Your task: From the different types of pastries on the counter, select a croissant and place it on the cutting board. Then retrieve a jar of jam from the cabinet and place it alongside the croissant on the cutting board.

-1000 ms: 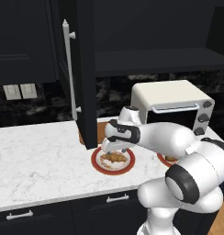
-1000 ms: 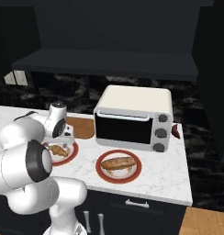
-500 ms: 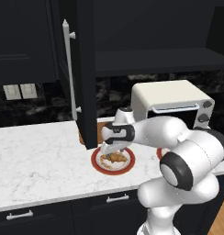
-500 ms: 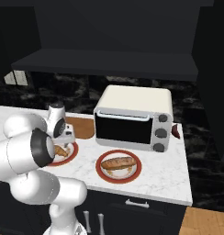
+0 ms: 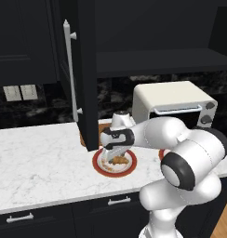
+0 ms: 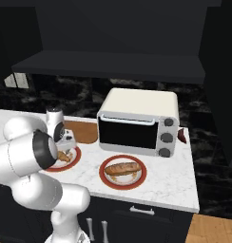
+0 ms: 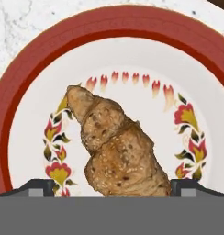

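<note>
Straddling croissant (image 7: 118, 151) on plate (image 7: 36, 69); hand (image 7: 111, 187) spread wide, grasping nothing yet.

arm (image 5: 180, 139): glossy white, rounded links | joints: dark bands

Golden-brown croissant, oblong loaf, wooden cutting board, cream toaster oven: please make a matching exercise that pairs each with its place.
Things:
1. golden-brown crescent croissant
2. darker oblong loaf
3. brown wooden cutting board
4. cream toaster oven

Places:
A. behind the loaf's plate
B. between the open gripper's fingertips, on a red-rimmed plate
C. bare, behind the croissant's plate
D. on the plate nearest the toaster oven

Pairs: 1-B, 2-D, 3-C, 4-A
</note>
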Available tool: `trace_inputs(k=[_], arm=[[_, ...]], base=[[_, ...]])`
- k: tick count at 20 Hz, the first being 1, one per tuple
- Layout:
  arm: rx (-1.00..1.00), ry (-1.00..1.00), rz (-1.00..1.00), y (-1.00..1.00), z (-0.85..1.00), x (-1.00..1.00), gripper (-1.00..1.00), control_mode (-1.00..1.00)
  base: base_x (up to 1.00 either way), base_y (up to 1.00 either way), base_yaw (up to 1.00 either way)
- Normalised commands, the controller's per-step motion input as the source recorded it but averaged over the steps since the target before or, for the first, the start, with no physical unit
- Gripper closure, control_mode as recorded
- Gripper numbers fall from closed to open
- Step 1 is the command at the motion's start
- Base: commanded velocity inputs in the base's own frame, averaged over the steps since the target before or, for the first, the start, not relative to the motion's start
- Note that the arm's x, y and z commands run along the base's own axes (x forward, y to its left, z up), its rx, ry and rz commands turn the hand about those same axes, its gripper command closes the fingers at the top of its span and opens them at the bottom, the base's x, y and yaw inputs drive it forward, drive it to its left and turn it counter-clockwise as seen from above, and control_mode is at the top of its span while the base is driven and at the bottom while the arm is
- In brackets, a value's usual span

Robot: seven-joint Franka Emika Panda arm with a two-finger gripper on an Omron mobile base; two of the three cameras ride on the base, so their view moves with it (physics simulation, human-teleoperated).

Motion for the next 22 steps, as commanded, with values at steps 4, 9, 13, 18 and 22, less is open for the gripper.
trace_inputs(k=[4,9,13,18,22], arm=[[-0.08,0.0,0.07,0.07,-0.19,-0.36,-1.0,-1.0],[0.0,0.0,0.05,0.0,0.0,0.01,-1.0,-1.0],[0.0,-0.06,0.12,-0.02,0.01,0.22,-1.0,-1.0],[0.0,-0.05,0.06,0.0,0.01,0.22,-1.0,-1.0],[0.02,0.0,0.0,0.0,-0.03,0.0,-1.0,-1.0]], base=[[0.0,0.0,0.0],[0.0,0.0,0.0],[0.0,0.0,0.0],[0.0,0.0,0.0],[0.0,0.0,0.0]])
